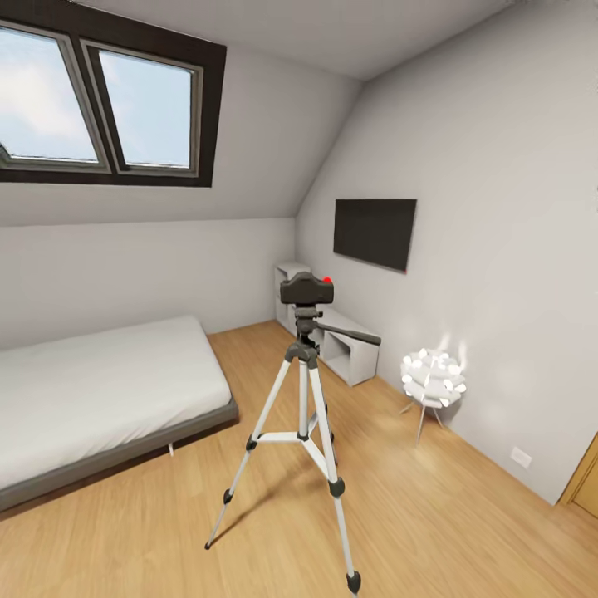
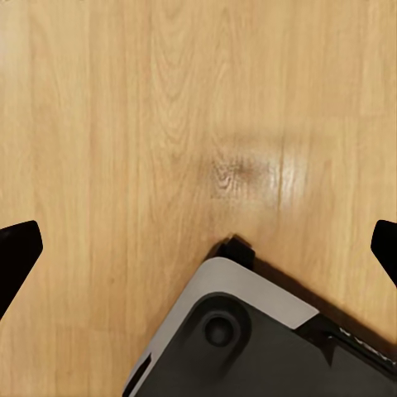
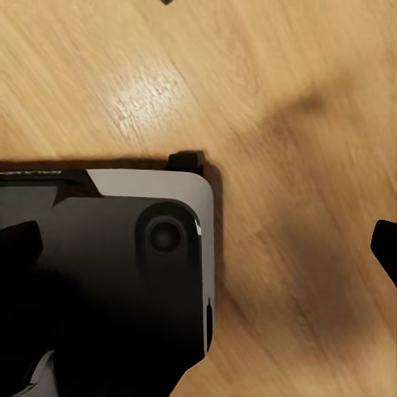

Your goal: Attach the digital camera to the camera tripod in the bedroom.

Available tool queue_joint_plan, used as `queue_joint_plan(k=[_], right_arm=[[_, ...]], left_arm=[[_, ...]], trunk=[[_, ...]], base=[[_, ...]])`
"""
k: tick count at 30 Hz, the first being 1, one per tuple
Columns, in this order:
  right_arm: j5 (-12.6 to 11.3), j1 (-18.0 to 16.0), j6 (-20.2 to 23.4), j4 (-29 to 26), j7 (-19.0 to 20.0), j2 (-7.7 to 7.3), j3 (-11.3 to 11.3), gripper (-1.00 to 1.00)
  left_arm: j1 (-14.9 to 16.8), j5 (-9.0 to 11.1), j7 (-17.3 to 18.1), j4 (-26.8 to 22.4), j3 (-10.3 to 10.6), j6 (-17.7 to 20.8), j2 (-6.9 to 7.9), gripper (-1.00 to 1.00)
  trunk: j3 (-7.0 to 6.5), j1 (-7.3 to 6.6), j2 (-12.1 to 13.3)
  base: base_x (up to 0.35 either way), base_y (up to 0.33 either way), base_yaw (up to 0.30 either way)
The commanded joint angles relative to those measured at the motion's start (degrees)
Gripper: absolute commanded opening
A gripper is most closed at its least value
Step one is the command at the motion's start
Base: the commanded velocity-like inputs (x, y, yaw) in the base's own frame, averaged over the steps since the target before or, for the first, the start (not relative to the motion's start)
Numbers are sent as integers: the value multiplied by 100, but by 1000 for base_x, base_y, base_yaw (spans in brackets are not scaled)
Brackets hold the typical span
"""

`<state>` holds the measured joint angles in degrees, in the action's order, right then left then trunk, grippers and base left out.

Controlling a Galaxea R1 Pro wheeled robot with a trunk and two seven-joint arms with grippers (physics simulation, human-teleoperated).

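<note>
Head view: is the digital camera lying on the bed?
No, the digital camera sits on top of the camera tripod, which stands on the wood floor beside the bed.

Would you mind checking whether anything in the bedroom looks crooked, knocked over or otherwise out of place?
Nothing stands out. The digital camera sits level on the head of the camera tripod, which stands upright with its three legs spread on the wood floor. The bed, the TV and the small lamp look in order.

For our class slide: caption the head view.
Digital camera mounted atop the camera tripod on the bedroom's wood floor.
</note>
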<state>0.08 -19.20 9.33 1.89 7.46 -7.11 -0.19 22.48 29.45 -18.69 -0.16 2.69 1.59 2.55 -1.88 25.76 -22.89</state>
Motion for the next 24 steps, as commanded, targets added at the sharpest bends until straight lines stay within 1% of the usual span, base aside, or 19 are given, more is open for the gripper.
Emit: queue_joint_plan(k=[1, 11, 12, 13, 16, 17, 20, 24], right_arm=[[-1, -5, 6, 10, 17, -2, -3, 100], [-8, -5, -1, 13, 18, 4, -7, 100], [-8, 39, 0, 13, 19, 7, -8, 100], [-8, 58, -1, 13, 16, 7, -8, 100], [-11, 78, -4, 13, 17, 7, -8, 100], [-7, 90, -8, 10, 18, 4, -8, 100], [3, 94, -9, 7, 18, -2, -8, 100], [8, 96, -70, 5, 19, -2, -8, 100]], left_arm=[[1, 26, -16, -2, 29, 17, 0, 100], [2, 15, -14, -27, 22, 14, -10, 100], [-179, 37, -10, 2, 24, 9, -3, 100], [-295, 27, -1, 4, 26, 5, -1, 100], [-433, 17, 58, 7, 28, 6, -5, 100], [-620, 8, 291, 9, 30, 7, -25, 100], [-770, -1, 570, 8, 34, -12, -25, 100], [-883, 5, 856, 7, 37, -106, -9, 100]], trunk=[[-7, 2, -3], [-92, 2, -3], [-96, 2, -3], [-99, 2, -3], [-105, 2, -3], [-105, 2, -3], [-106, 2, -3], [-107, 2, -3]], base=[[0, 0, 0], [0, 0, 0], [0, 0, 0], [0, 0, 0], [0, 0, 0], [0, 0, 0], [0, 0, 0], [0, 0, 0]])
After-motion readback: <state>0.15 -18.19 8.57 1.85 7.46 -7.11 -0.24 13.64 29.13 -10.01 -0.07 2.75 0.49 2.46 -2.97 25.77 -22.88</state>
